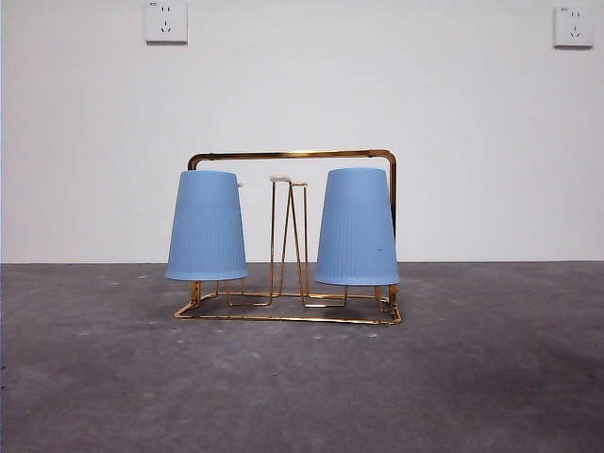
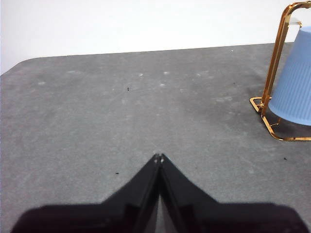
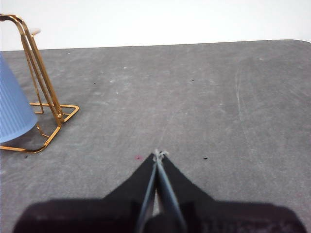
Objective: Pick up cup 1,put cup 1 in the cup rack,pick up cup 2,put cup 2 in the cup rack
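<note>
Both cups are found inverted on the cup rack (image 1: 382, 156), which stands on the grey tabletop (image 1: 302, 387). In the front view one cup hangs at the rack's 3 o'clock end; the other (image 1: 207, 226), just like it, hangs at the 9 o'clock end. Each has its long axis upright, mouth down, clear of the tabletop, with the centre pegs bare between them. The left claw (image 2: 159, 157) has its jaws pressed together and holds nothing; from it, a blue cup (image 2: 294, 82) and a corner of the rack lie off toward 2 o'clock, well apart. The right claw (image 3: 159, 154) is likewise closed tip to tip and empty, with the rack's other end and its cup (image 3: 14, 104) toward 10 o'clock, also well apart. Neither arm is plainly nearer. Judgement: placement appears complete, and no further grasp seems required.
</note>
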